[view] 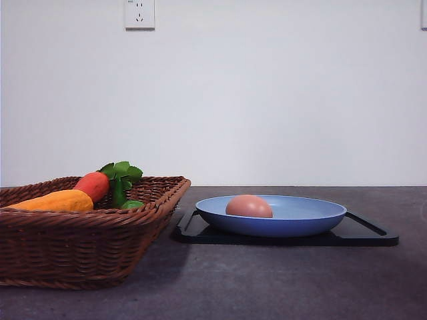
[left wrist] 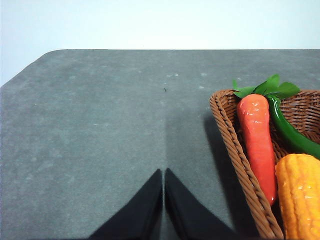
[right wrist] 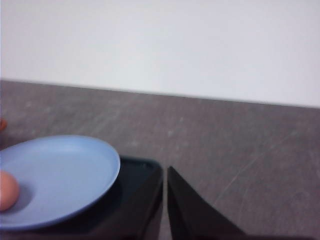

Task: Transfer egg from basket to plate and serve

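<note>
The brownish-pink egg [view: 249, 206] lies in the light-blue plate [view: 313, 215], left of its middle; the right wrist view catches the egg [right wrist: 7, 190] at the plate's [right wrist: 65, 175] edge of frame. The plate rests on a flat black tray [view: 363, 233]. The wicker basket [view: 80, 247] stands at the front left, apart from the plate. My left gripper [left wrist: 164, 172] is shut over bare table beside the basket's rim [left wrist: 235, 150]. My right gripper [right wrist: 165, 170] is shut, its tips over the tray's corner [right wrist: 140, 167] beside the plate. Neither holds anything.
In the basket lie an orange-red carrot toy [left wrist: 257, 140], a yellow corn cob [left wrist: 300, 195] and a green pepper [left wrist: 290, 130]. The dark grey table [view: 280, 280] runs back to a white wall with a socket [view: 139, 13]. The table's rounded corner [left wrist: 45, 57] shows.
</note>
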